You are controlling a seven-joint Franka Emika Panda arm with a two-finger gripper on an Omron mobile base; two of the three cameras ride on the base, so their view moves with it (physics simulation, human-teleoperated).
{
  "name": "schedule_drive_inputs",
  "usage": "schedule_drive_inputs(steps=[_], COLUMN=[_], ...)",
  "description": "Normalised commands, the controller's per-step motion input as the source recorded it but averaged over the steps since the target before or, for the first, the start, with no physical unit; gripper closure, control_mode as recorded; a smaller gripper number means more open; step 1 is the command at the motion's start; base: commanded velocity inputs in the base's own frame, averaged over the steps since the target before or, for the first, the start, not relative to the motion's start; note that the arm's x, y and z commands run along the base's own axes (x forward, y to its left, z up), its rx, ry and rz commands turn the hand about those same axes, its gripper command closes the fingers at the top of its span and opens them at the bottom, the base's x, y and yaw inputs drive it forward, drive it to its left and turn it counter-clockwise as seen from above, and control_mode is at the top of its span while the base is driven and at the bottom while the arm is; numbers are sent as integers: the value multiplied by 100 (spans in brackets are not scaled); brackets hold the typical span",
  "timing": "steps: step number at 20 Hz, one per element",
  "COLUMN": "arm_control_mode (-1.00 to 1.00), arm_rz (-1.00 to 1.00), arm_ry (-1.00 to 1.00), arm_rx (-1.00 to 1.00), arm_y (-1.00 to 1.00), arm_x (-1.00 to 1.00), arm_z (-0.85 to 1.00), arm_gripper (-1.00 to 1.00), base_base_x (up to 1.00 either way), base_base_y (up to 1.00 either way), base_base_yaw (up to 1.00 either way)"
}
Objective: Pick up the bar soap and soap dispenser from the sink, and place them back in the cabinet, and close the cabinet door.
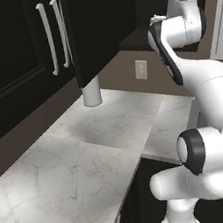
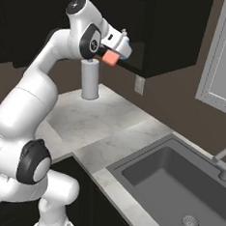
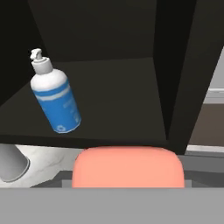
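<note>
— Where's the soap [image 2: 110,57]?
— Clamped between the fingers of the gripper [image 2: 111,56], raised at the cabinet's [image 2: 175,38] open front; in the hand view it sits just below the shelf edge.
— And the dispenser [image 3: 54,98]?
— On the cabinet shelf, at the left; upright.
— The door [image 1: 94,32]?
— Swung open, above the counter [image 1: 79,153]; a towel roll [image 2: 90,80] stands below; the sink [image 2: 176,188] lies right.

Table [image 1: 89,152]: white veined marble, soft sheen. Sink [image 2: 152,181]: matt dark grey. Cabinet [image 3: 109,100]: matt black-brown. Bar soap [image 3: 127,168]: smooth, matt orange-red.
</note>
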Motion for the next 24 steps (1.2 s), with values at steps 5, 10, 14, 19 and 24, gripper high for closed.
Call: schedule_drive_inputs(steps=[5, 10, 14, 19, 24], arm_control_mode=[-100, -100, -100, -100, -100], arm_rz=[0, 0, 0, 0, 0], arm_ry=[0, 0, 0, 0, 0], arm_rx=[0, 0, 0, 0, 0], arm_y=[-3, -3, -9, -13, -14], arm_x=[16, 14, 8, 8, 6], arm_z=[0, 1, 3, 2, 2], arm_gripper=[100, 100, 100, 100, 100], base_base_x=[0, 0, 0, 0, 0], base_base_y=[0, 0, 0, 0, 0], base_base_yaw=[0, 0, 0, 0, 0])
